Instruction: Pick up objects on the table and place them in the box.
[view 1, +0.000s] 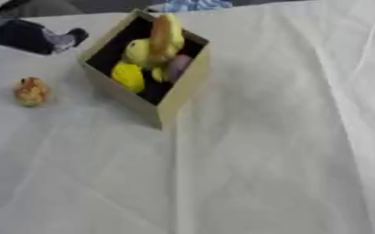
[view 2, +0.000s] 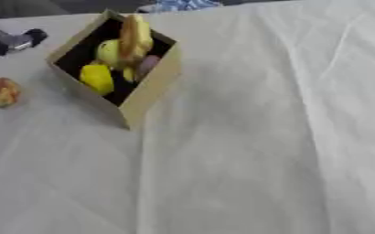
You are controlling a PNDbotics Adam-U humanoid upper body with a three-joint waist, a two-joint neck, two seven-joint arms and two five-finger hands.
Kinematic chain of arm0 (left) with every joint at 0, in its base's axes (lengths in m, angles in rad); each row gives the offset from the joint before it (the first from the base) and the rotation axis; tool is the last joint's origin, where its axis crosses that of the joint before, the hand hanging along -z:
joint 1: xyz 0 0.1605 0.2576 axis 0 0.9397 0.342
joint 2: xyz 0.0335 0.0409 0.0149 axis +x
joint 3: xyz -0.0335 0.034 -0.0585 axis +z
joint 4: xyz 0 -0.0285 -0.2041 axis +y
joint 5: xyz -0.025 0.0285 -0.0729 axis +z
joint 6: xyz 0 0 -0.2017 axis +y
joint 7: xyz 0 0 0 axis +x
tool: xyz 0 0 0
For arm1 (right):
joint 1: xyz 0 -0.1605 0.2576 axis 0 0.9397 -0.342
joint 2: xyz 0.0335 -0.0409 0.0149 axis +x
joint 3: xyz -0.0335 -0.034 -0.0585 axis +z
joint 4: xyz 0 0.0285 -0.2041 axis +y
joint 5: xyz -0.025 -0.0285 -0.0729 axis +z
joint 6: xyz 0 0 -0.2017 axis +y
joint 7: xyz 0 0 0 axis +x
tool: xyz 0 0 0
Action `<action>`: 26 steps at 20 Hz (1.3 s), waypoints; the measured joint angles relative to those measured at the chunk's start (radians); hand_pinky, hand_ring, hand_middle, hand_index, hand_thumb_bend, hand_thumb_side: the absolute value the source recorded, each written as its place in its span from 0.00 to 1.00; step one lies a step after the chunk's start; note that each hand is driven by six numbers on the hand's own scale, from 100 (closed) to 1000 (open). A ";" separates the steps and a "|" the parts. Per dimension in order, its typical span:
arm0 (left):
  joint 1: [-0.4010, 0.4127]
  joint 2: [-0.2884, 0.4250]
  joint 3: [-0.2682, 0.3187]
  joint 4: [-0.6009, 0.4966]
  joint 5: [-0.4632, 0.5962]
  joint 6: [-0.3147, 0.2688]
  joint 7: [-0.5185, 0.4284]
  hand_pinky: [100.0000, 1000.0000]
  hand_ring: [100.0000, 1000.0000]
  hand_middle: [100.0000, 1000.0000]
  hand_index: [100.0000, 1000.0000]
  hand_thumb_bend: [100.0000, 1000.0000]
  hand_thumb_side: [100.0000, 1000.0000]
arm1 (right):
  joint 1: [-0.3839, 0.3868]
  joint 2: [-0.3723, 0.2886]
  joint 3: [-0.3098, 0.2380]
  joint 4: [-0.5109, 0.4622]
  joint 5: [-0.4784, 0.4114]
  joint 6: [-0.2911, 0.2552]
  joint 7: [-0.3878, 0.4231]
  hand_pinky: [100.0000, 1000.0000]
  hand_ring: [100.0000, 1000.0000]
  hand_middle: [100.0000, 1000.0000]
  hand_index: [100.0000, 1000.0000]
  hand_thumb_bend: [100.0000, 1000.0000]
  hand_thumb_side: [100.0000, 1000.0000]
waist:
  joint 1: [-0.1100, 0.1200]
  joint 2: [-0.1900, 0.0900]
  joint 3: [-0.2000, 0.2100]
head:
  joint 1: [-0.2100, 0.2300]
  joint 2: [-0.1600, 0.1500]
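A tan cardboard box (view 1: 168, 104) with a dark inside stands on the white cloth at the upper left. It holds a long yellow-orange piece (view 1: 166, 35), two yellow rounded pieces (view 1: 127, 76) and a pinkish piece (view 1: 179, 67). A small orange-yellow object (view 1: 30, 91) lies on the cloth to the left of the box, apart from it. My left hand (view 1: 61, 39), black with a silver part, shows at the upper left edge, behind the small object and left of the box, touching neither. A sliver of my right hand shows at the upper right edge of the right eye view.
The white cloth (view 1: 263, 151) covers the table, with creases running down its middle and right side. A blue patterned thing (view 2: 179, 5) lies at the far edge behind the box.
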 measured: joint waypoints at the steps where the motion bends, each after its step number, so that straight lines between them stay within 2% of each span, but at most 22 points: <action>1: 0.018 0.015 0.008 -0.008 0.010 0.007 -0.005 0.91 0.90 0.87 0.92 0.33 0.44 | 0.000 0.000 0.000 0.000 0.000 0.000 0.000 0.83 0.83 0.76 0.82 0.00 0.25 | -0.002 -0.001 0.003 | -0.001 0.000; 5: 0.060 0.044 0.018 -0.007 0.033 0.017 -0.023 0.91 0.90 0.87 0.91 0.34 0.41 | 0.000 0.000 0.000 0.000 0.000 0.000 0.000 0.83 0.83 0.76 0.82 0.00 0.24 | -0.014 -0.006 0.004 | -0.003 0.000; 10: 0.085 0.055 0.012 0.036 0.036 0.001 -0.053 0.89 0.89 0.85 0.90 0.35 0.38 | 0.007 0.000 -0.003 0.000 0.000 0.002 -0.001 0.83 0.83 0.76 0.82 0.00 0.25 | -0.023 -0.006 0.004 | 0.000 0.000; 15: 0.086 0.055 -0.004 0.105 0.019 -0.012 -0.070 0.86 0.84 0.80 0.86 0.34 0.37 | 0.008 0.002 -0.003 0.000 0.000 0.004 -0.003 0.83 0.83 0.76 0.82 0.00 0.26 | -0.026 -0.006 0.000 | 0.003 -0.001; 26: 0.063 0.024 -0.010 0.257 -0.050 -0.024 -0.071 0.86 0.84 0.80 0.83 0.33 0.32 | 0.008 0.010 -0.003 0.000 0.000 0.009 -0.007 0.83 0.83 0.76 0.82 0.00 0.27 | -0.031 0.002 -0.005 | 0.011 -0.006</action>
